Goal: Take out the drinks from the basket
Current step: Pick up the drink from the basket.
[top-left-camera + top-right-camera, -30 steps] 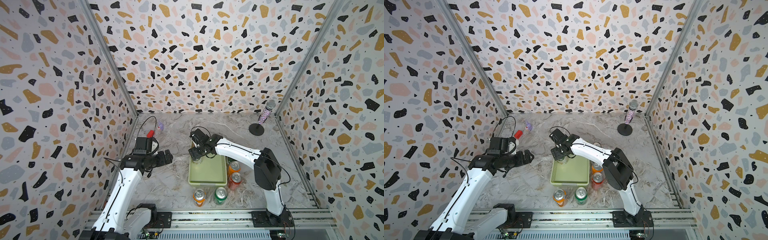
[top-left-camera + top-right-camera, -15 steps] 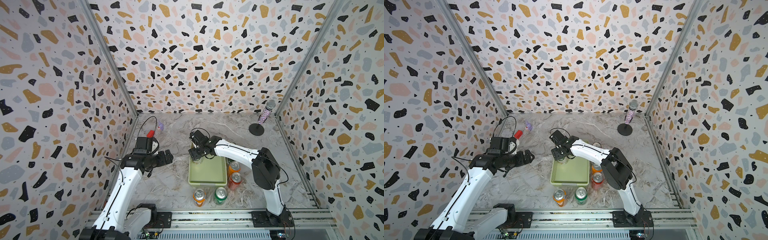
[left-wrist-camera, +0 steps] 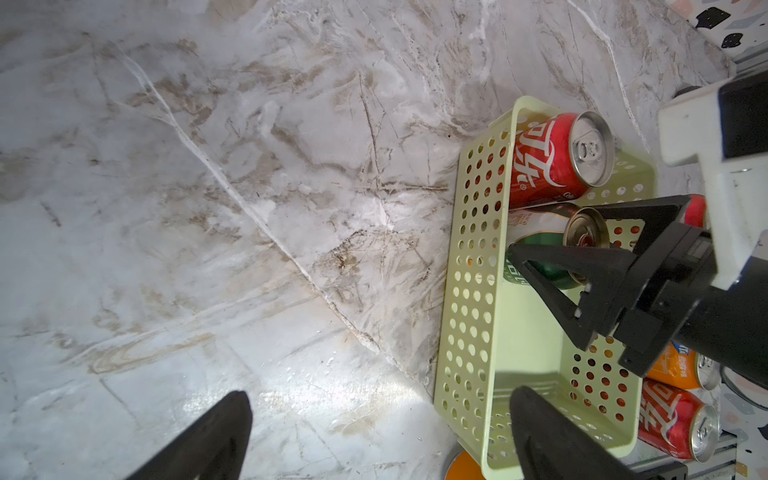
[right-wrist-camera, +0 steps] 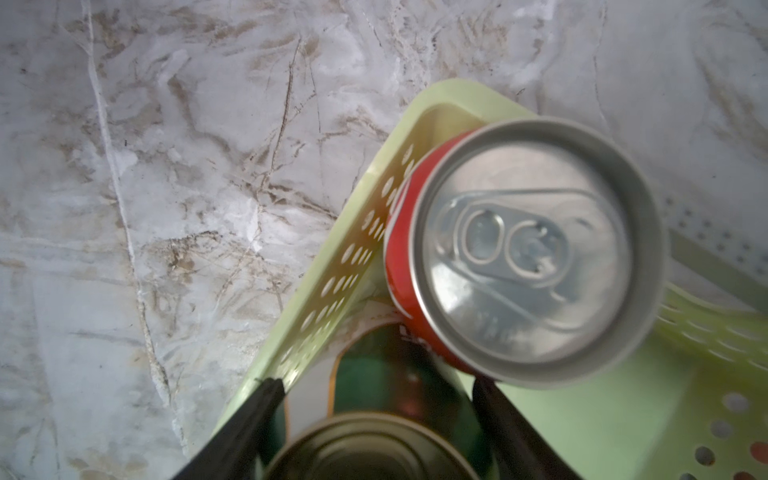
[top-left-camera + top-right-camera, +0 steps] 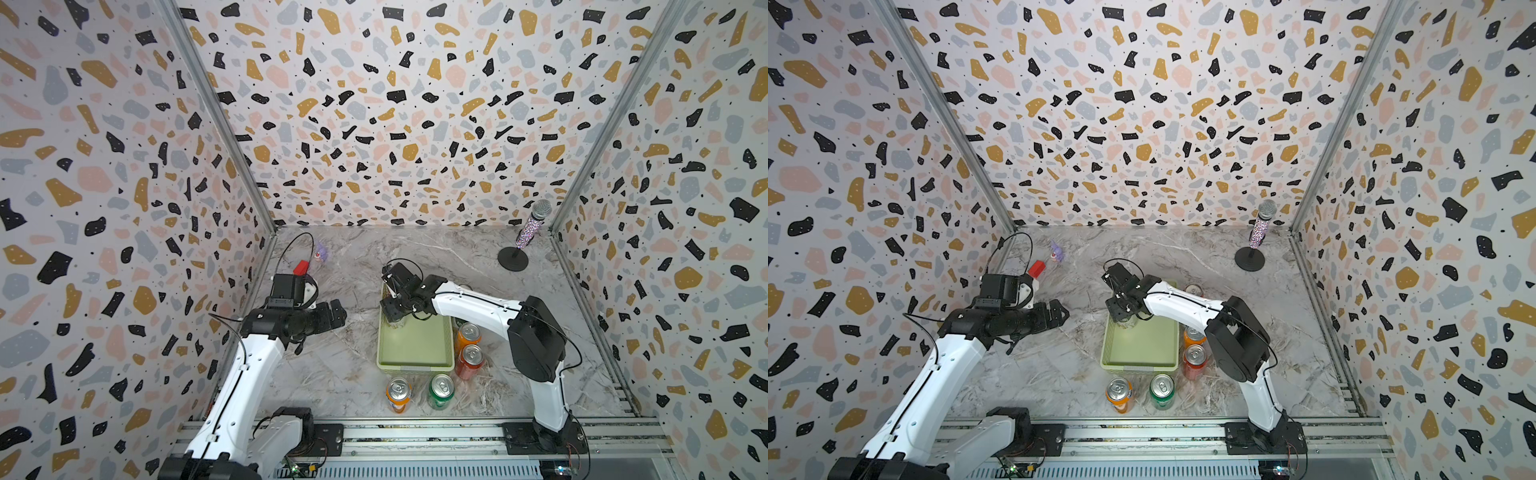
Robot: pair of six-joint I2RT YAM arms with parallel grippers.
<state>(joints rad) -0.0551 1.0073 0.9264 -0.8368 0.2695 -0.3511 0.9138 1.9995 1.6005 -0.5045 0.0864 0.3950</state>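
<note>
The pale green basket (image 5: 415, 367) (image 5: 1138, 366) (image 3: 469, 291) (image 4: 332, 266) sits mid-table. At its far left end stand two drinks, a red can (image 3: 548, 160) (image 4: 536, 249) in the corner and a dark green can (image 3: 536, 257) (image 4: 382, 374) beside it. My right gripper (image 5: 395, 322) (image 5: 1124, 322) (image 4: 376, 384) reaches down into the basket and is shut on the dark green can, one finger on each side. Both cans are hidden under this gripper in both top views. My left gripper (image 5: 338, 316) (image 3: 380, 399) hangs open and empty left of the basket.
Outside the basket stand an orange can (image 5: 398, 392) and a green can (image 5: 441, 388) at its near end, and a red can (image 5: 469, 360) and an orange can (image 5: 467, 334) along its right side. A glittery microphone (image 5: 528, 232) stands back right, a red block (image 5: 301, 266) back left.
My right gripper's jaws have closed onto the dark green can in the basket. The left arm has stayed where it was.
</note>
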